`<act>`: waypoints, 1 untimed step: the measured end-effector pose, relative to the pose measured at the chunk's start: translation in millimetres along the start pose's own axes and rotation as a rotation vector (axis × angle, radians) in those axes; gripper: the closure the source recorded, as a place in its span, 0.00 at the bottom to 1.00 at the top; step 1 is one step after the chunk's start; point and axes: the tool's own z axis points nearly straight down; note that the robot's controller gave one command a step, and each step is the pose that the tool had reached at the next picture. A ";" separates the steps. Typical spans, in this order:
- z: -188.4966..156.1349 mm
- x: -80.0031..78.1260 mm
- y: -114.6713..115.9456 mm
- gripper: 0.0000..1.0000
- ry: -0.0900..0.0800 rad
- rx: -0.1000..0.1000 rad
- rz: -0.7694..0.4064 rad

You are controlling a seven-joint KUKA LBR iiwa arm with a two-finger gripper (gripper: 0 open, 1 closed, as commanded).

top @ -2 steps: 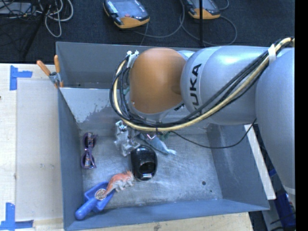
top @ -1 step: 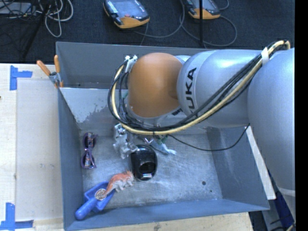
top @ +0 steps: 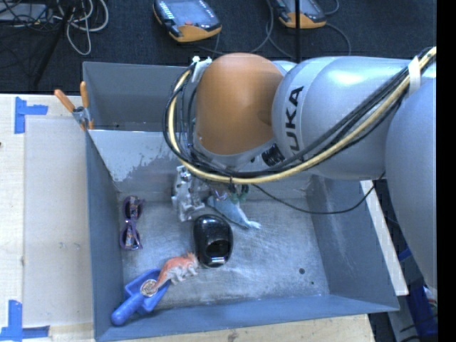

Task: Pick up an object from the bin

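Our orange cover [top: 235,105] overhangs the tool [top: 187,204]; we cannot tell its state. Lowering so near, we might knock the black mouse [top: 212,239].

Sunglasses [top: 132,224] lie left of the mouse [top: 213,241], with toy dinosaur [top: 178,267] and scoop [top: 137,296] before them.
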 end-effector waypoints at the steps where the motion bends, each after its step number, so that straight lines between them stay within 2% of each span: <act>1: -3.9 -5.1 -7.9 1.00 -0.023 0.004 -0.225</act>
